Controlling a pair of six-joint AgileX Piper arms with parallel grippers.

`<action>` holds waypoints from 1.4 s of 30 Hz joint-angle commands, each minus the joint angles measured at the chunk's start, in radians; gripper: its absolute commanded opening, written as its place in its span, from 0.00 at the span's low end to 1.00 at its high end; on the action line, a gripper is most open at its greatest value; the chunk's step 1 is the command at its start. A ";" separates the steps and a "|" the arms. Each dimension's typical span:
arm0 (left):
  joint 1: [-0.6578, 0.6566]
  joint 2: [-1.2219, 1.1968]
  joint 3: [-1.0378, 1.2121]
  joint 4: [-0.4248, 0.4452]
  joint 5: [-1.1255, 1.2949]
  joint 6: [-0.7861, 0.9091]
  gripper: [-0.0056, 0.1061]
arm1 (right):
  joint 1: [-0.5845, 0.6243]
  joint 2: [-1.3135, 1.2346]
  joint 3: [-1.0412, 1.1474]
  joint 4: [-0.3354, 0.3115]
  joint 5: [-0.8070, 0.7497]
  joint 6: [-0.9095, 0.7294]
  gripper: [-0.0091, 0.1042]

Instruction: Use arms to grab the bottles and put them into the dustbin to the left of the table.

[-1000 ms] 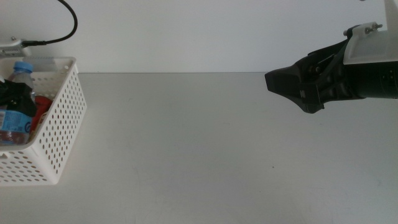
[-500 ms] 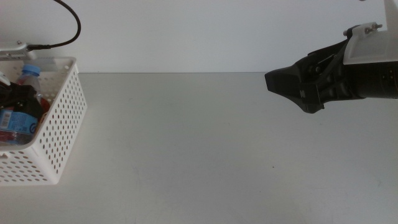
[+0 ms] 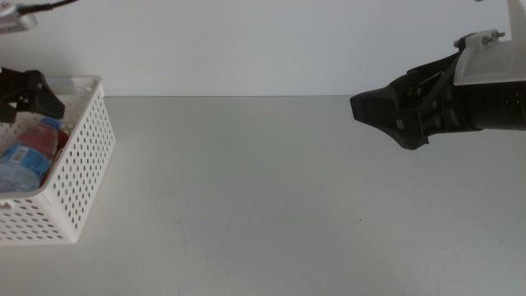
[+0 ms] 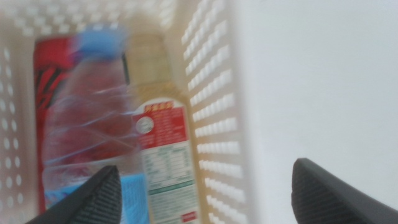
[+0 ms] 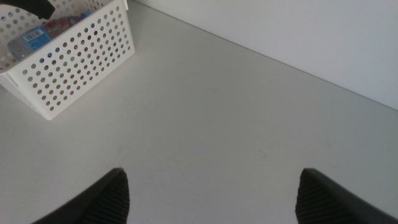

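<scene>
The white perforated dustbin (image 3: 82,164) stands at the table's left end. The clear water bottle with a blue cap (image 3: 29,152) lies inside it. The left wrist view shows that bottle (image 4: 81,118) beside the yellow-drink bottle (image 4: 158,124) and on the red can (image 4: 50,68). My left gripper (image 3: 33,94) hangs just above the dustbin, jaws open and empty (image 4: 208,183). My right gripper (image 3: 386,115) hovers over the table's right side, open and empty (image 5: 211,186).
The light-grey table (image 3: 263,189) runs from the dustbin to the right arm. A white wall stands behind it. The right wrist view shows the dustbin (image 5: 81,56) far off, with the left gripper (image 5: 37,7) over it.
My left gripper has let go of the water bottle and risen out of the dustbin. The bottle now lies in the dustbin. The right arm has not moved.
</scene>
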 commanded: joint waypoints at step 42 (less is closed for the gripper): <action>-0.767 -0.748 0.318 0.411 -0.701 -0.567 0.89 | 0.002 -0.020 -0.038 -0.001 -0.067 -0.011 0.74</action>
